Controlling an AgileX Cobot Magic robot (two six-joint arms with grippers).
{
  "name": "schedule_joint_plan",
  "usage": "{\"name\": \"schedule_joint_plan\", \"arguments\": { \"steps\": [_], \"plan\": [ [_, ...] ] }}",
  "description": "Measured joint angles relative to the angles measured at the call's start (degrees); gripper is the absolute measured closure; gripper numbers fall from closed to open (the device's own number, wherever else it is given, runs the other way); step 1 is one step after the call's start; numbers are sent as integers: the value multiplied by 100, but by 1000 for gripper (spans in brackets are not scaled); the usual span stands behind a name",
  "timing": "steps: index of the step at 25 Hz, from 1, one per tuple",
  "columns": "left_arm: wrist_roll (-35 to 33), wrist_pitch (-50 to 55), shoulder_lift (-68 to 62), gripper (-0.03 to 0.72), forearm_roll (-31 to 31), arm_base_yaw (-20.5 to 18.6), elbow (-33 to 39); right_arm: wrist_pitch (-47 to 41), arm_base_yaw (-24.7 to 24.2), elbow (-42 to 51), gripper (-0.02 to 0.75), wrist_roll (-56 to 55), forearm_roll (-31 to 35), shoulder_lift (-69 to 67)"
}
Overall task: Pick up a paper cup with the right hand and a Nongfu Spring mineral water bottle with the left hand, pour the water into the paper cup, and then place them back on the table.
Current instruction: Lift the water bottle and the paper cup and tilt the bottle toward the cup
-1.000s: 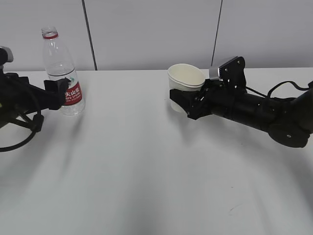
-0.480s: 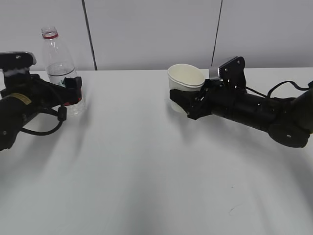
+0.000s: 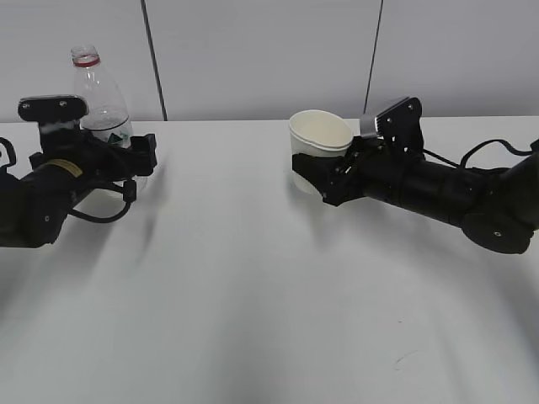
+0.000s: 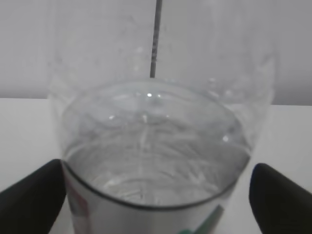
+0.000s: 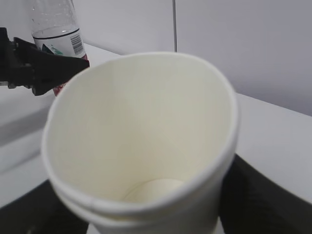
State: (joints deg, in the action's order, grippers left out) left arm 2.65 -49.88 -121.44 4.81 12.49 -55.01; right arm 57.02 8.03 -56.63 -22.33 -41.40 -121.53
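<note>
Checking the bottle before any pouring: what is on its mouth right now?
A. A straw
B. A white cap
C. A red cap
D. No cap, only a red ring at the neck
D: the Nongfu Spring mineral water bottle shows an open mouth above a red neck ring.

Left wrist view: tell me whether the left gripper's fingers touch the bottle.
Apart. The left wrist view shows a white gap between the right finger and the bottle.
</note>
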Motion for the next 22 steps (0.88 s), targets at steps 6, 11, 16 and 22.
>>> {"name": "schedule_joint_plan", "arguments": {
  "steps": [6, 11, 16, 22],
  "plan": [
    [0, 0, -245, 22, 13, -125, -272, -43, 0, 0, 227, 0, -21, 0],
    [0, 0, -319, 60, -103, -137, -364, -62, 0, 0, 227, 0, -21, 0],
    [-18, -48, -355, 181, -141, -137, -369, -71, 0, 0, 227, 0, -21, 0],
    [-30, -71, -355, 286, -162, -137, -369, -84, 0, 0, 227, 0, -21, 0]
  ]
}}
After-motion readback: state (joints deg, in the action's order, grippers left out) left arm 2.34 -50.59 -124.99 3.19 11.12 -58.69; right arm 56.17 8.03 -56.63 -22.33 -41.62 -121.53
